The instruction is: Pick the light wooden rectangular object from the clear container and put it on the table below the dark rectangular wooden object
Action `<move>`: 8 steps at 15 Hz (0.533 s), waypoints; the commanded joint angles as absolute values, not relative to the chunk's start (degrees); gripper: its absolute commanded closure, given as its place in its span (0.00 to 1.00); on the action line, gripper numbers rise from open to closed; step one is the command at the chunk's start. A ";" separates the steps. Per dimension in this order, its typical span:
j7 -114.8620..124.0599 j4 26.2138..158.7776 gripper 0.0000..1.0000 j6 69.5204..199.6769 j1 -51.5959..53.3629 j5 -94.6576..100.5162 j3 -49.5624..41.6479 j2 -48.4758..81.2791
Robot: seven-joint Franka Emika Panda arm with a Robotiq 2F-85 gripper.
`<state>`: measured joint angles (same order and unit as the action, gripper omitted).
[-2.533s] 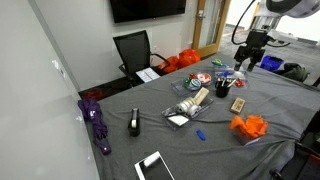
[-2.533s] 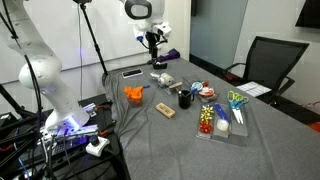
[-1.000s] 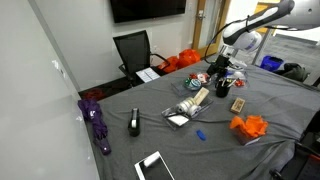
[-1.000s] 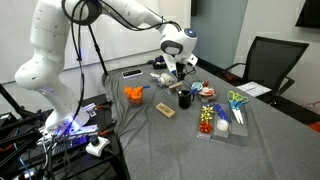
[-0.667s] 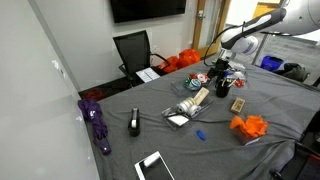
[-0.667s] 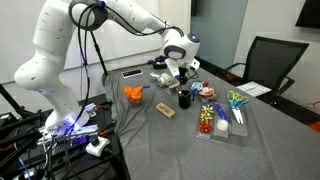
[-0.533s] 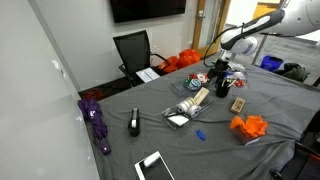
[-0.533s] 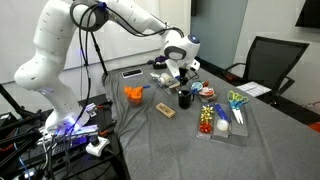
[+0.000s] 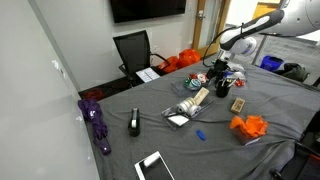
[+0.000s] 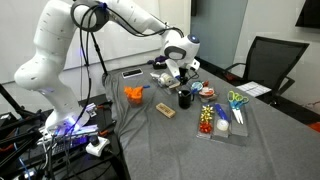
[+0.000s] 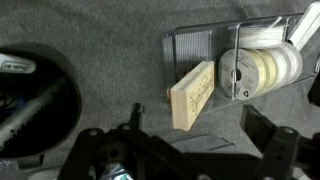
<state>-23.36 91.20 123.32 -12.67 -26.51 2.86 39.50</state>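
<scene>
The light wooden block (image 11: 193,95) leans tilted out of the clear container (image 11: 195,45), one end sticking up over its edge. It also shows in an exterior view (image 9: 199,98), with the container (image 9: 182,112) beneath it. My gripper (image 11: 200,132) is open and empty, its two fingers either side just short of the block's raised end. It hovers above the container in both exterior views (image 9: 222,70) (image 10: 181,71). The dark wooden block (image 9: 238,104) (image 10: 165,110) lies apart on the cloth.
A tape roll (image 11: 260,68) sits in the container beside the block. A black cup of pens (image 9: 222,88) (image 11: 30,95) stands close by. An orange crumpled object (image 9: 250,127), a blue piece (image 9: 200,134), a tablet (image 9: 155,166) and a tray of colourful items (image 10: 222,115) also lie on the table.
Since 2.5 s ago the arm has swung in from the far end and lowered over the container. It has not visibly moved in the last half second.
</scene>
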 commanded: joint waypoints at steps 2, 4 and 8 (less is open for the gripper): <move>-24.55 92.12 0.00 125.19 -13.98 -26.78 4.77 40.81; -24.26 91.51 0.00 125.28 -14.06 -26.87 4.94 41.66; -23.96 90.19 0.00 125.57 -14.45 -27.20 5.27 43.56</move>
